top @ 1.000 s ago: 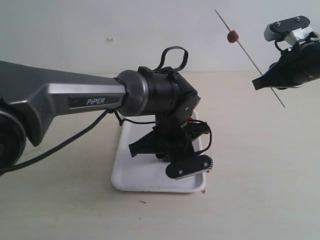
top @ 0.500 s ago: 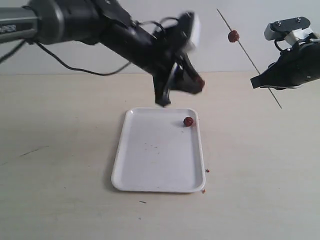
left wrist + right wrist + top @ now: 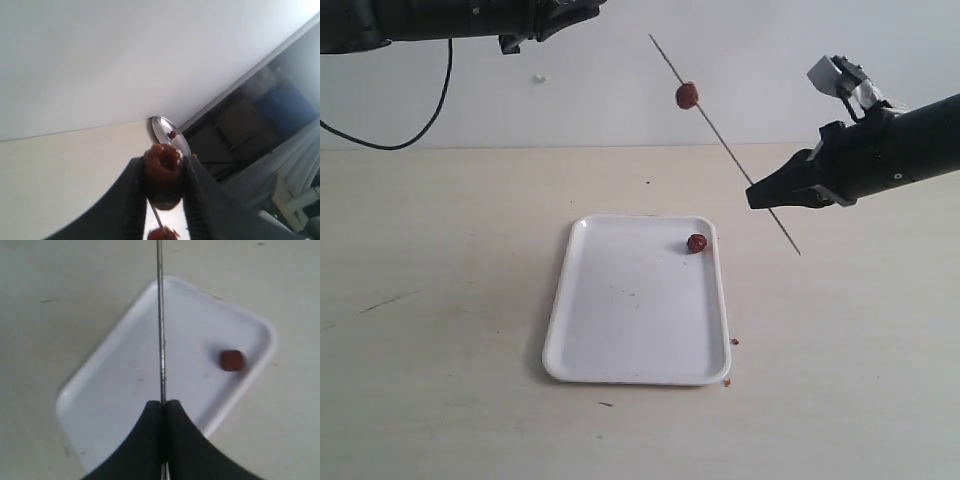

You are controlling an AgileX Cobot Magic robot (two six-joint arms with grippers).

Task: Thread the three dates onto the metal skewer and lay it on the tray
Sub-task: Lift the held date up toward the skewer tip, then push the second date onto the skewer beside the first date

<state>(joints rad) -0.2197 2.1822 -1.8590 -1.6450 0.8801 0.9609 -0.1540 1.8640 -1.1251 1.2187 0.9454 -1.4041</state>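
Observation:
My right gripper [image 3: 753, 201] [image 3: 164, 406] is shut on the thin metal skewer [image 3: 720, 130] [image 3: 160, 315] and holds it slanted in the air, right of and above the white tray [image 3: 620, 340] [image 3: 125, 370]. One date [image 3: 687, 95] is threaded high on the skewer. A second date [image 3: 697, 242] [image 3: 231, 360] lies in the tray's far right corner. My left gripper [image 3: 165, 161] is shut on a third date [image 3: 161, 187]; past it show the skewer [image 3: 156, 216] and the threaded date [image 3: 162, 233]. In the exterior view the left arm [image 3: 470, 20] shows, at the top left.
Small red-brown crumbs [image 3: 733, 342] lie on the beige table just off the tray's near right corner. A black cable [image 3: 420, 115] hangs from the left arm. A round silver disc [image 3: 170, 135] shows beyond the left fingers.
The left arm rose from the tray to the top left, carrying a date. The right gripper moved left with the skewer, bringing it nearer the tray.

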